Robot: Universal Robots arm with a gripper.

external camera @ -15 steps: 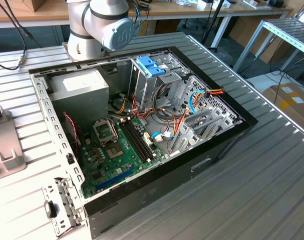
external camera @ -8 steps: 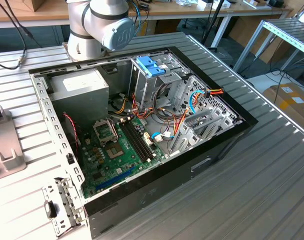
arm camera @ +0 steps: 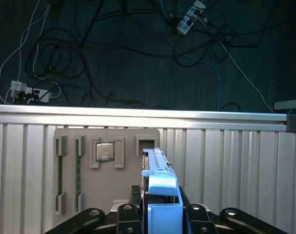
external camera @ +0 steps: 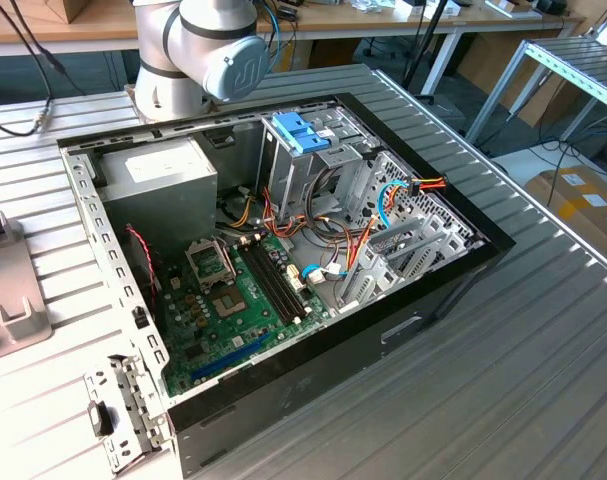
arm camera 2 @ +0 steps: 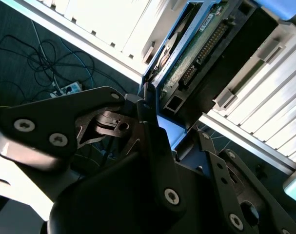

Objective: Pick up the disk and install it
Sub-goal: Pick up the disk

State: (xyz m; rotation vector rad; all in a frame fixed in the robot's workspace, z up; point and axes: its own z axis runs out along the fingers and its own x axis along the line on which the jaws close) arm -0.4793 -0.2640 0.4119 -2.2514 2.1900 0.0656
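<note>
gripper (arm camera: 160, 212) clamps one disk (arm camera: 157, 168) edgewise, near one grey tray (arm camera: 104, 190) holding one chip (arm camera: 105, 151).

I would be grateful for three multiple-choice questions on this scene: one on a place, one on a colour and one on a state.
1. Where is the disk?
A. on the floor
B. in the gripper
C. in a cardboard box

2. What colour are the handles on the drive cage?
A. light blue
B. red
C. yellow

3. How is the computer case?
A. shut by a panel
B. standing upright
C. lying open, its inside showing

Answers:
1 B: in both wrist views the disk stands on edge between the black fingers.
2 A: the exterior view shows the handles light blue.
3 C: the motherboard lies bare inside the computer case.
</note>
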